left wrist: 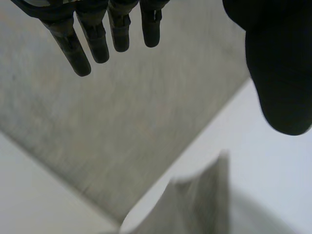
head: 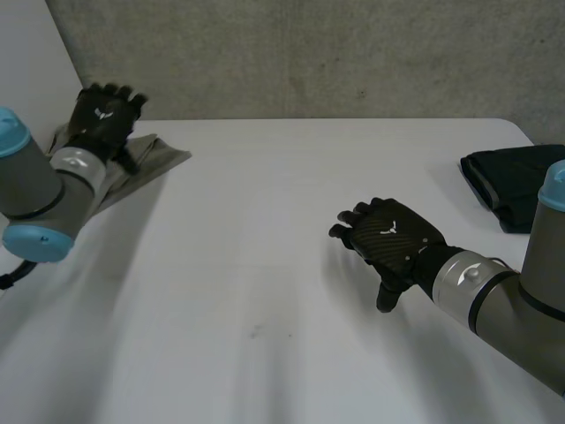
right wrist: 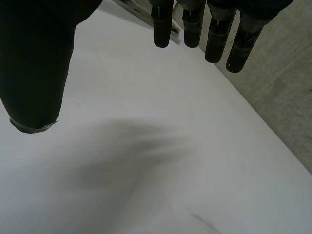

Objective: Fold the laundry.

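Lower left hand (head: 104, 113), fingers (left wrist: 97, 44) straight and empty, squarely onto khaki cloth (head: 163, 155) beneath; bring right hand (head: 393, 238), equally open and empty, across tabletop (head: 265, 283) toward that cloth.

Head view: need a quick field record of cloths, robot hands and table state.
khaki cloth: far left of the table, rumpled, partly hidden by the left arm
dark cloth: at the table's right edge, looks folded
left robot hand: open, over the khaki cloth, holding nothing
right robot hand: open, over bare table right of centre, holding nothing
table: white, bare between the two cloths
fold status: neither cloth is gripped
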Controlling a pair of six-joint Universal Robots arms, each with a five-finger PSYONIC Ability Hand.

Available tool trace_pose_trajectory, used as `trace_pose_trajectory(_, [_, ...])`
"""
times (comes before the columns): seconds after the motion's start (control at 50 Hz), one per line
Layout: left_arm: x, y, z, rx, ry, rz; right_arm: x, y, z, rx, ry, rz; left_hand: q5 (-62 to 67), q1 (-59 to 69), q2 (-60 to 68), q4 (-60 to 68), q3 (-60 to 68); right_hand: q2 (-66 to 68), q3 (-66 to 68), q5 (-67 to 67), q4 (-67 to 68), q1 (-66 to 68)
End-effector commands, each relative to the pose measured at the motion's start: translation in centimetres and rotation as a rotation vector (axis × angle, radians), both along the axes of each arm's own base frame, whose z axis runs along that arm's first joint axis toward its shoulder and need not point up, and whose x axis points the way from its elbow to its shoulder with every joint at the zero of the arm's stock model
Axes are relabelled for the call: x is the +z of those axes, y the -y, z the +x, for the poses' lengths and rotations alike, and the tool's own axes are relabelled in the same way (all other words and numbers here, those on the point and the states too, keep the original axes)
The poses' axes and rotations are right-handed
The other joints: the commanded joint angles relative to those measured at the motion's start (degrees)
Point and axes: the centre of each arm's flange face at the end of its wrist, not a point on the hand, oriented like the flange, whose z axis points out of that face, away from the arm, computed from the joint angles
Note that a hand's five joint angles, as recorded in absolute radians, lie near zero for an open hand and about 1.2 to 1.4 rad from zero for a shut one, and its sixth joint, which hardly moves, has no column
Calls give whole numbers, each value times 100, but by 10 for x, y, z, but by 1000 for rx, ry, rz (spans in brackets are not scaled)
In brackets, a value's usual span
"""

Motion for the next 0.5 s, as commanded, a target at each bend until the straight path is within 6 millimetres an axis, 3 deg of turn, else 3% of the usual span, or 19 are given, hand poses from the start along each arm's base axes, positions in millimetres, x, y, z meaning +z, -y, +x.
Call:
trace_pose_trajectory(0.02, [-51,53,77,175,296,51,-2,1,-2,0,-7,1,-251,-139,-160,-153,-183,-260,-215,-364,-319,-84])
trace_pose_trajectory(0.14, [-73,77,118,245,315,76,-2,1,-2,0,-7,1,-230,-118,-139,-132,-162,-260,-215,-364,-319,-84])
trace_pose_trajectory(0.2, [-82,82,128,251,326,103,-2,1,-2,1,-6,1,-180,-67,-89,-82,-111,-260,-215,-364,-319,-84])
trace_pose_trajectory(0.5, [-112,91,142,244,397,172,-2,3,-1,-1,-3,-15,727,840,818,826,796,-260,-215,-364,-319,-84])
